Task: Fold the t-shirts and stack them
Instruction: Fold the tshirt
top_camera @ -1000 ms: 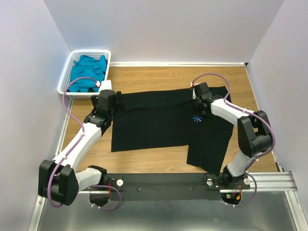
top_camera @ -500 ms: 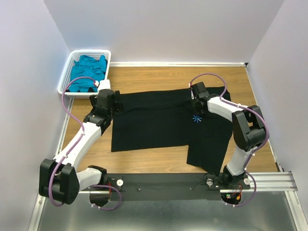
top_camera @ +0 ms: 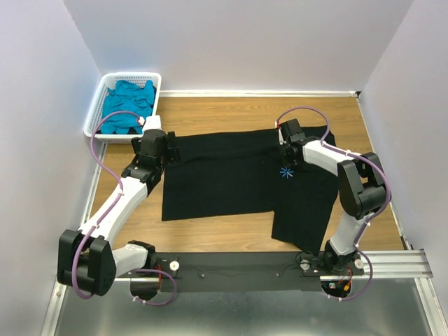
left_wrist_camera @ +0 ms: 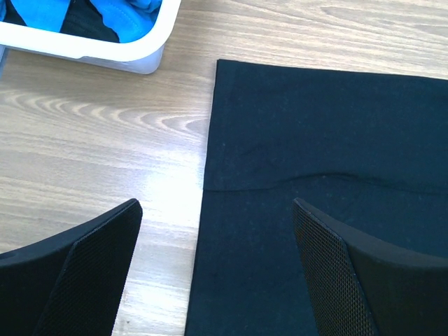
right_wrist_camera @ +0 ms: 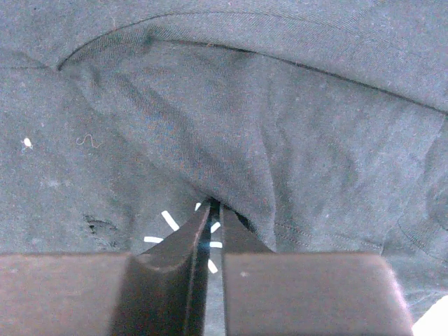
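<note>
The black t-shirt (top_camera: pixel 224 175) lies spread flat on the wooden table, with its starburst print (top_camera: pixel 285 173) right of the middle. My right gripper (top_camera: pixel 285 159) is down on the cloth just above that print. Up close, the right gripper (right_wrist_camera: pixel 211 206) has its jaws nearly together, pinching a raised fold of the black t-shirt (right_wrist_camera: pixel 280 105) at the tips. My left gripper (top_camera: pixel 168 150) hovers over the shirt's upper left corner. That left gripper (left_wrist_camera: pixel 217 210) is open wide, straddling the left edge of the black t-shirt (left_wrist_camera: pixel 322 140). A teal t-shirt (top_camera: pixel 128 101) is crumpled in the basket.
The white slotted basket (top_camera: pixel 133 75) stands at the table's back left corner, just beyond the left gripper; its near wall (left_wrist_camera: pixel 105 52) shows in the left wrist view. Bare wood (top_camera: pixel 210 112) lies behind the shirt. Grey walls close in on three sides.
The right gripper has shifted slightly left and its jaws have closed onto a fold of the black t-shirt. The left arm has hardly moved and stays open.
</note>
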`<state>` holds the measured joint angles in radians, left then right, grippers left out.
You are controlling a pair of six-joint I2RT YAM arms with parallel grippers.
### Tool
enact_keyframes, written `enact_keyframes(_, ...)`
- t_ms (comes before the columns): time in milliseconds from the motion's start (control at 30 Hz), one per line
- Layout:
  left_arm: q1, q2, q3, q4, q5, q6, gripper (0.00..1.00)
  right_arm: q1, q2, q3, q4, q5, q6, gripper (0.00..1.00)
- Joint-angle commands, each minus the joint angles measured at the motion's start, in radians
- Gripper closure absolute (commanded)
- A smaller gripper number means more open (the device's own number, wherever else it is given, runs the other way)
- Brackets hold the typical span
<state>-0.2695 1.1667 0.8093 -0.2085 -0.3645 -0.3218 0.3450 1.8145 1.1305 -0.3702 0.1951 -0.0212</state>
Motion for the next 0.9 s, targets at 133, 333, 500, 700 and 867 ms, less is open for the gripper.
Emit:
enact_keyframes(133, 0.006, 0.011, 0.016, 0.027, 0.032, 0.007, 0.06, -0.008, -0.015, 0.02, -0.01, -0.032, 0.0, 0.99)
enact_keyframes(333, 0.007, 0.017, 0.018, 0.027, 0.036, 0.009, 0.05, -0.006, -0.081, 0.009, -0.024, -0.091, 0.017, 0.99)
enact_keyframes(500, 0.007, 0.019, 0.016, 0.027, 0.042, 0.009, 0.05, -0.006, -0.124, 0.017, -0.081, -0.163, 0.089, 0.99)
enact_keyframes(700, 0.007, 0.024, 0.018, 0.027, 0.048, 0.01, 0.06, -0.005, -0.1, 0.052, -0.196, -0.314, 0.15, 0.99)
enact_keyframes(867, 0.007, 0.033, 0.018, 0.027, 0.055, 0.01, 0.06, 0.0, -0.066, 0.087, -0.266, -0.356, 0.191, 0.99)
